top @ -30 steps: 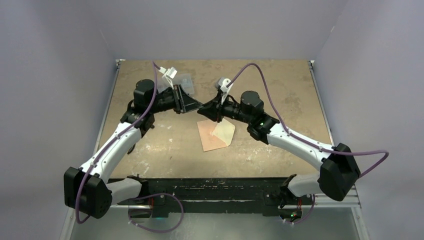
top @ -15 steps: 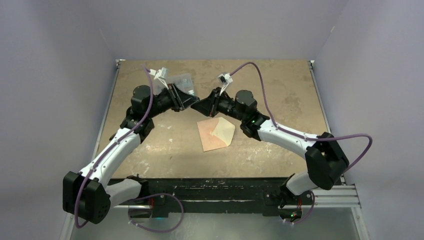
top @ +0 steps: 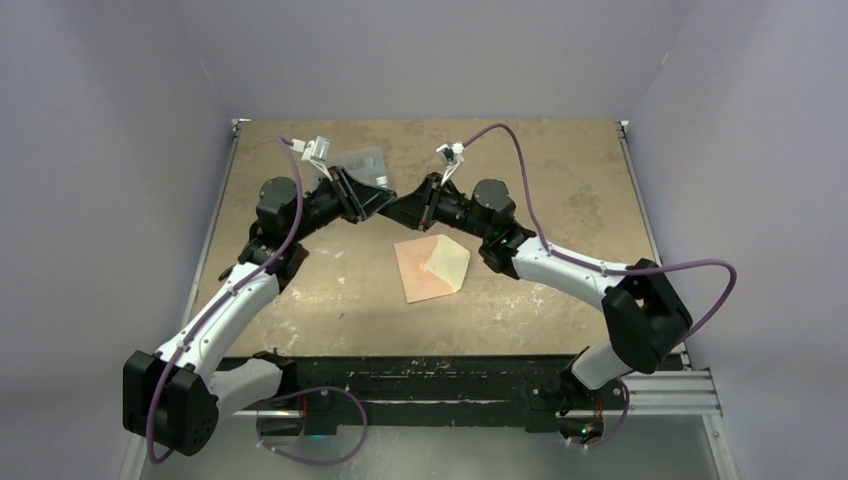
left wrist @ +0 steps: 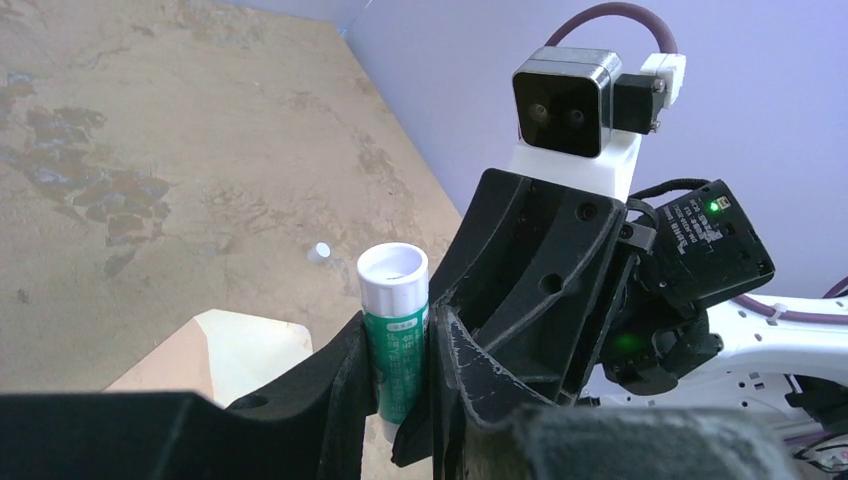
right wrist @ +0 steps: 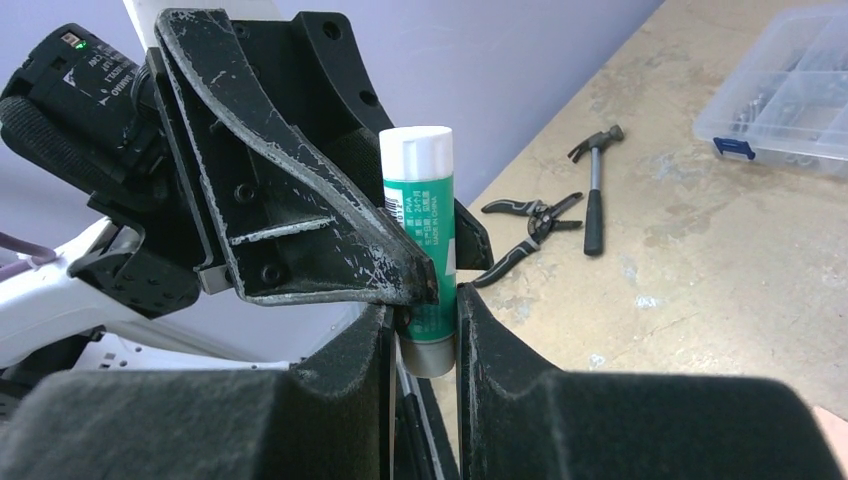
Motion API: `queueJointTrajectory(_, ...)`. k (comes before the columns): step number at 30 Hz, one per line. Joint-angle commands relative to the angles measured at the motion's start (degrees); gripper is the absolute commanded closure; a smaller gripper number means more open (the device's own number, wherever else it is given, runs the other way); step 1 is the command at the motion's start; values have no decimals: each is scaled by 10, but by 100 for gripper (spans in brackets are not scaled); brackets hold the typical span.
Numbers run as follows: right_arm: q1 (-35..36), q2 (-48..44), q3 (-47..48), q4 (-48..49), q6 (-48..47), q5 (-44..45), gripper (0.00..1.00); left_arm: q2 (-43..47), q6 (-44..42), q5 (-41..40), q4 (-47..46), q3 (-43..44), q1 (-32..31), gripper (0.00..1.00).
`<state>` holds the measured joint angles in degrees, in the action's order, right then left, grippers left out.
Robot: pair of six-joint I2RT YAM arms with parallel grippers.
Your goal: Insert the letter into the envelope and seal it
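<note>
— What lies nearest the arm bases?
— The envelope [top: 425,278], flat on the table [top: 560,160] about midway between left and right. Its pale flap is open and points right. It is apart from both grippers. Whether the letter is inside, I cannot tell.

— And just beyond it?
— The two grippers meet tip to tip in the air, just past the envelope's far edge. Between them stands a glue stick [left wrist: 392,300], green label, white top, tilted well over toward the table's far edge.

— Who has hold of it?
— The left gripper [left wrist: 398,325] is clamped on it, one finger on each side. The right gripper [right wrist: 422,310] pinches its lower end, with a left finger lying across it just above.

— Anything farther out?
— A small white cap-like piece [left wrist: 318,252] on the bare table past the envelope. Then pliers [right wrist: 525,225] and a hammer [right wrist: 597,200] side by side, and a clear plastic box [top: 362,158] near the far edge, left of middle.
</note>
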<state>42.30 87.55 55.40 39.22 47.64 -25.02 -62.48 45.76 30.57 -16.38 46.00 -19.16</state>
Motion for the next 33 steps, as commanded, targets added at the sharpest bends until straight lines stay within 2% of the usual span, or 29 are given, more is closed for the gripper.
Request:
queueJointTrajectory(1, 20, -27, 27, 8, 10, -52, 82, -13, -58, 10, -36, -11, -4, 100)
queueJointTrajectory(3, 20, -43, 36, -57, -38, -15, 47, -13, -74, 21, -29, -7, -4, 100)
queueJointTrajectory(4, 20, -52, 37, -84, -69, -5, 35, -13, -84, 22, -17, -4, -4, 100)
queueJointTrajectory(6, 19, -74, 40, -139, -111, 4, 25, -11, -108, 23, 10, 4, -4, 100)
queueJointTrajectory(9, 19, -104, 64, -184, -172, 3, 19, -11, -150, 47, 36, 16, -4, 100)
queueJointTrajectory(12, 19, -124, 93, -228, -193, 25, 18, -18, -222, 82, 110, 58, -4, 100)
queueJointTrajectory(15, 19, -140, 109, -261, -180, 92, 19, -21, -266, 121, 153, 82, -4, 100)
queueJointTrajectory(20, 19, -125, 145, -300, -161, 184, 24, -16, -269, 177, 141, 83, -4, 100)
queueJointTrajectory(24, 19, -97, 170, -286, -169, 133, 33, -13, -262, 190, 127, 84, -4, 100)
queueJointTrajectory(27, 19, -83, 188, -304, -170, 130, 41, -8, -262, 181, 126, 84, -4, 100)
queueJointTrajectory(30, 20, -83, 188, -306, -174, 122, 43, -5, -261, 170, 124, 79, -4, 100)
queueJointTrajectory(33, 20, -81, 188, -317, -179, 111, 39, -3, -255, 162, 118, 77, -4, 100)
